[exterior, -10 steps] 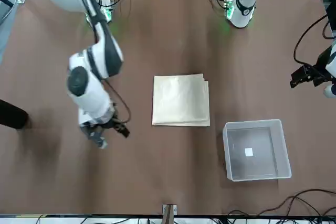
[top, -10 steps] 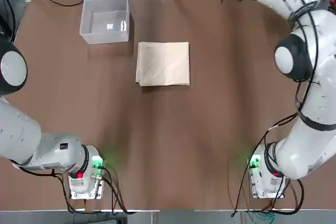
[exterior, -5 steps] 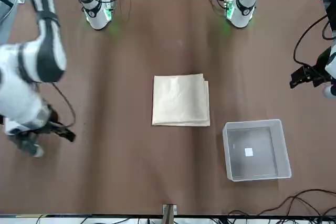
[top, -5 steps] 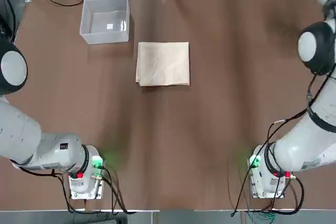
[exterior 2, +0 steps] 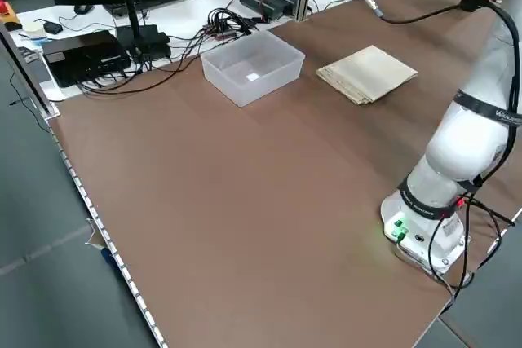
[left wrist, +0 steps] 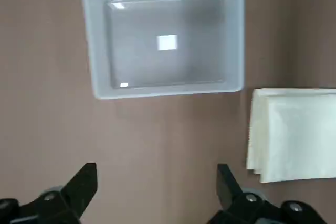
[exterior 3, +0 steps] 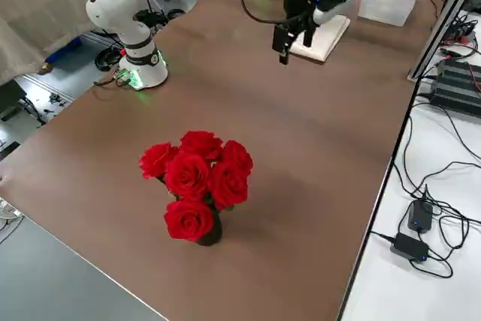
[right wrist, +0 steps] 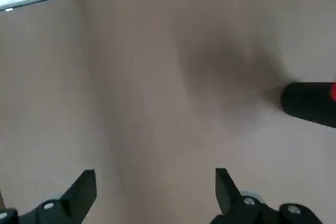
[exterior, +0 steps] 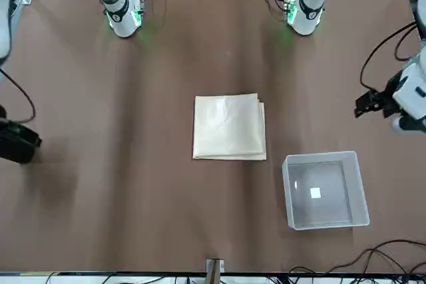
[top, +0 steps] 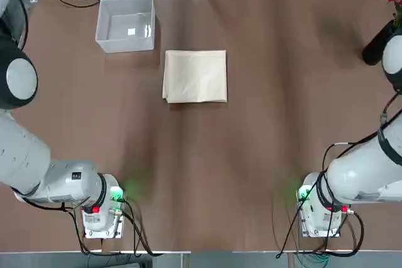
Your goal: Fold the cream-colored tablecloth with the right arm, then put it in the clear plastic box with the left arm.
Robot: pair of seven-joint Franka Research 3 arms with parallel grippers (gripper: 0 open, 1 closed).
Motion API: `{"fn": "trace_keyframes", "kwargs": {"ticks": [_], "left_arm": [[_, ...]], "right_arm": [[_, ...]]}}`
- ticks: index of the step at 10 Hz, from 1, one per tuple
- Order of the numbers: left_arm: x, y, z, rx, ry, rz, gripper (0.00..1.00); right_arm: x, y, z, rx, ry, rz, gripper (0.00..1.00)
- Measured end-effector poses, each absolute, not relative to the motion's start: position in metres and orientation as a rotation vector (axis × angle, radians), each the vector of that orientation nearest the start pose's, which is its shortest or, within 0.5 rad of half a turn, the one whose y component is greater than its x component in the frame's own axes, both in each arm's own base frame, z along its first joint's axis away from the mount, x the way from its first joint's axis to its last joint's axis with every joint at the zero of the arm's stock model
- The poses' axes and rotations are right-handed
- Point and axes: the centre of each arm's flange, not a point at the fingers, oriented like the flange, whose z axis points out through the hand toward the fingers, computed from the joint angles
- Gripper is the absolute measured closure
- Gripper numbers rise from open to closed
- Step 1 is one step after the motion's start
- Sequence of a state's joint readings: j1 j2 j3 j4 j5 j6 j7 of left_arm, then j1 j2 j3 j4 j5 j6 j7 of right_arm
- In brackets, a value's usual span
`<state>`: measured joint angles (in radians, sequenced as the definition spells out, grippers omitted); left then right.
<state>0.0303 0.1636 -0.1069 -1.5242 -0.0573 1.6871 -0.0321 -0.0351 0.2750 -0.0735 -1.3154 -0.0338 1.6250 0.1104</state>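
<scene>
The cream-colored tablecloth [top: 195, 76] lies folded into a neat rectangle in the middle of the far half of the brown table. The clear plastic box [top: 125, 46] stands with nothing in it just beyond it, toward my left. High over the table hangs my left gripper [exterior: 369, 106], on the near side of the box; its wrist view shows the box [left wrist: 90, 40] and the cloth's edge [left wrist: 294, 132] past open fingers holding nothing. My right gripper [exterior 3: 293, 44] hangs open in the air over the table's right part, well away from the tablecloth [exterior 3: 331, 35], and bare tabletop lies below it.
A black vase of red roses [exterior 3: 199, 186] stands near the table's right edge, close to the right gripper's side [right wrist: 310, 103]. Cables and power bricks lie on the white desk beyond the far edge. Both arm bases sit at the near edge.
The right arm has swung from near the tablecloth toward my right and is only partly in the front view. The left gripper has drifted slightly toward the table. Tablecloth and box have not moved.
</scene>
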Motion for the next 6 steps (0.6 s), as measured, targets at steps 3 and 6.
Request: {"fn": "trace_keyframes", "kwargs": {"ticks": [3, 6], "left_arm": [[0.620, -0.094, 0.523, -3.305, 0.141, 0.109, 0.00], [0.631, -0.149, 0.467, -3.386, 0.232, 0.125, 0.00]], "right_arm": [[0.600, -0.066, 0.633, -3.183, 0.303, -0.009, 0.00], [0.572, -0.052, 0.663, -3.178, 0.270, 0.030, 0.00]]}}
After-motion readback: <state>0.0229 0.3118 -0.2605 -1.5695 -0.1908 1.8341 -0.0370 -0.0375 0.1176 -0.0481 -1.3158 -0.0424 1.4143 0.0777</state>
